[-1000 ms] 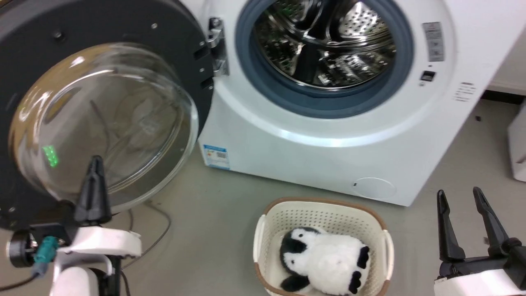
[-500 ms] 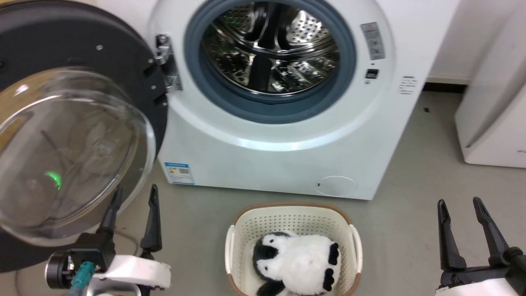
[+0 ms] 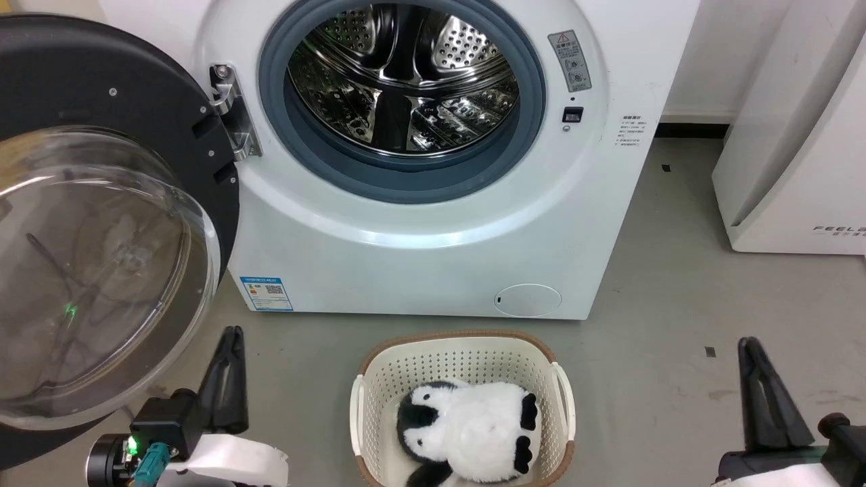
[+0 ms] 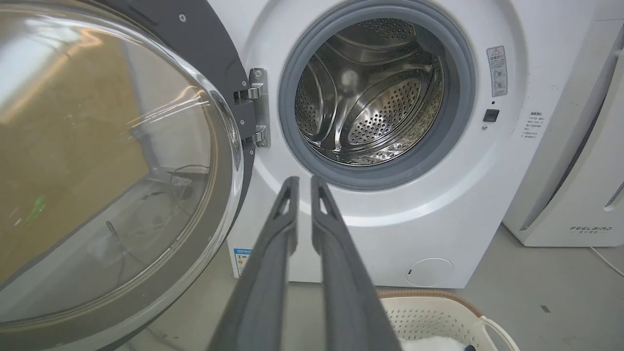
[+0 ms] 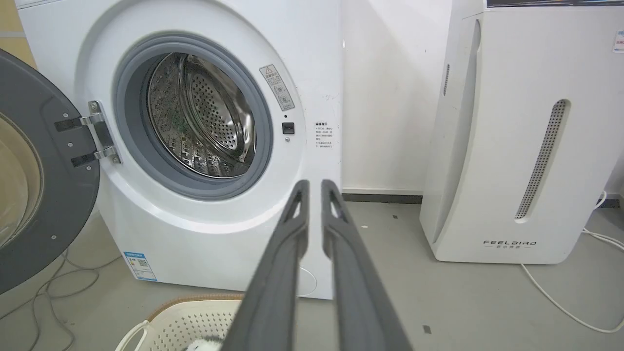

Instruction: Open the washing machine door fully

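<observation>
- Black washing machine door (image 3: 101, 81) stands upright, swung wide, inner face toward the left fingers (image 4: 273, 253), just left of them.
- Those and the right fingers (image 5: 287, 253) are clenched, empty, aimed at the washing machine (image 3: 406, 257).

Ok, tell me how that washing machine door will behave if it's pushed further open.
The washing machine door should probably swing as one rigid disc about its metal hinge, not flex. Its large glass bowl suggests it is fairly heavy. The curved glass looks slippery, so pushing the black rim seems safer.
</observation>
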